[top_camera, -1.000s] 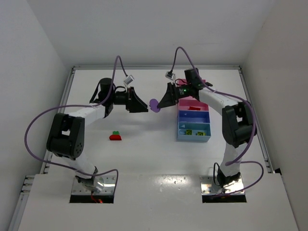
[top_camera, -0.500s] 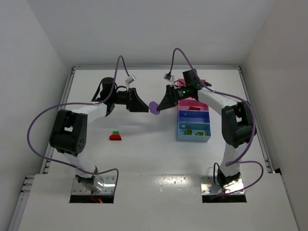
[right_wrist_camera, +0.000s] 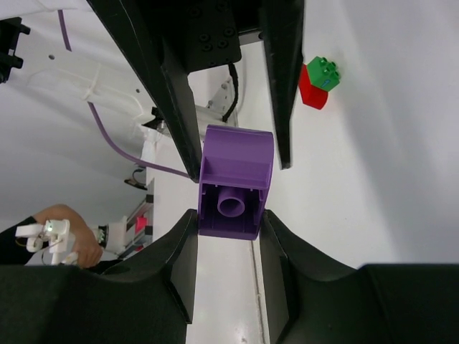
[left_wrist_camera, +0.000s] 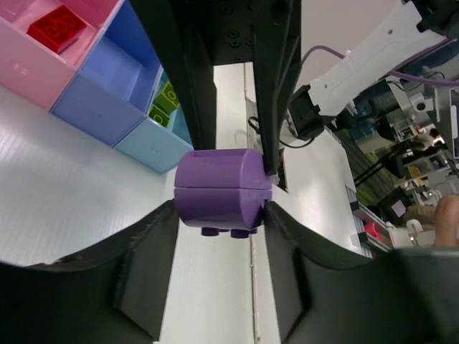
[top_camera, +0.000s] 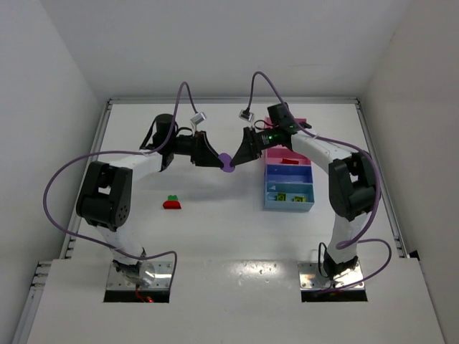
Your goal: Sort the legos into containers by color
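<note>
A purple lego pair [top_camera: 227, 163] hangs above the table middle, held by my right gripper. My left gripper [top_camera: 219, 162] is closing on its studded lower piece [left_wrist_camera: 222, 204]. My right gripper [top_camera: 236, 158] is shut on the hollow-bottomed piece [right_wrist_camera: 233, 183]. A red and green lego pair [top_camera: 172, 203] lies on the table to the left and also shows in the right wrist view [right_wrist_camera: 318, 82]. The tray [top_camera: 288, 207] stands to the right. Its pink compartment holds a red lego [left_wrist_camera: 56, 27]. Its light blue compartment holds yellow legos [left_wrist_camera: 166, 100].
White walls enclose the table on three sides. Purple cables loop above both arms. The dark blue compartment [left_wrist_camera: 107, 79] shows nothing inside. A person's hand [right_wrist_camera: 61, 240] and lab equipment show beyond the table edge in the wrist views.
The right gripper carried the purple pair a little left. The left gripper began closing on it; only the right gripper holds it so far.
</note>
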`<action>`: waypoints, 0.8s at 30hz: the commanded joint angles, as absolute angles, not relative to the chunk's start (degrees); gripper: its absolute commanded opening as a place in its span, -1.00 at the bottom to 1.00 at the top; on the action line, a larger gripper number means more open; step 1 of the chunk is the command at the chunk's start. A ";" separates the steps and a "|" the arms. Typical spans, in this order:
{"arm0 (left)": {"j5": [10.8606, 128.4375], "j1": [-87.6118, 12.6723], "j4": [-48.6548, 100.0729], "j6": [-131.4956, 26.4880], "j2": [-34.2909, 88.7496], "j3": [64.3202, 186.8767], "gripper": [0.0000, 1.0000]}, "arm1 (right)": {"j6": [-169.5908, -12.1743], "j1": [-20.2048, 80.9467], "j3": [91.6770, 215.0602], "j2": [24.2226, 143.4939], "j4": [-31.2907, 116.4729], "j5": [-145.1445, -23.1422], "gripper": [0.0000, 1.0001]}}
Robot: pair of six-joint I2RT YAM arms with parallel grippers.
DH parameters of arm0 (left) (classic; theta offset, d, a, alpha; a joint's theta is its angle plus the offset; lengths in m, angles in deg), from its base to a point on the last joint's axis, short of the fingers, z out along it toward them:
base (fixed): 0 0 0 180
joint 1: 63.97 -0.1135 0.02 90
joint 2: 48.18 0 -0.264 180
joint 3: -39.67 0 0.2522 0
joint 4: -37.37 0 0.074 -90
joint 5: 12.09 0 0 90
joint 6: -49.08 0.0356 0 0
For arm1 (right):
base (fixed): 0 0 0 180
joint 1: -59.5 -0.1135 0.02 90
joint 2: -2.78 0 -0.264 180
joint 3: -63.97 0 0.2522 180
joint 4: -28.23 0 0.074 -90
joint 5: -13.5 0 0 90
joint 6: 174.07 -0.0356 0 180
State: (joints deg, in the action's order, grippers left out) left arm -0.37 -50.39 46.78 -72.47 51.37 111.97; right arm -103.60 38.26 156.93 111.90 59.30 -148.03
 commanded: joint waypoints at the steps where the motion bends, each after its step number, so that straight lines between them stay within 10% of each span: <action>1: -2.33 -49.56 47.60 -70.20 51.93 113.81 0.07 | -101.65 37.35 160.18 109.74 58.08 -150.51 -0.98; 9: -4.62 -48.50 41.28 -64.84 53.07 115.48 -0.46 | -100.59 39.01 160.70 109.74 59.22 -147.08 -0.98; 24: -2.95 -48.50 38.11 -60.61 51.40 113.20 -0.70 | -98.92 49.03 160.18 105.70 59.93 -146.46 -1.00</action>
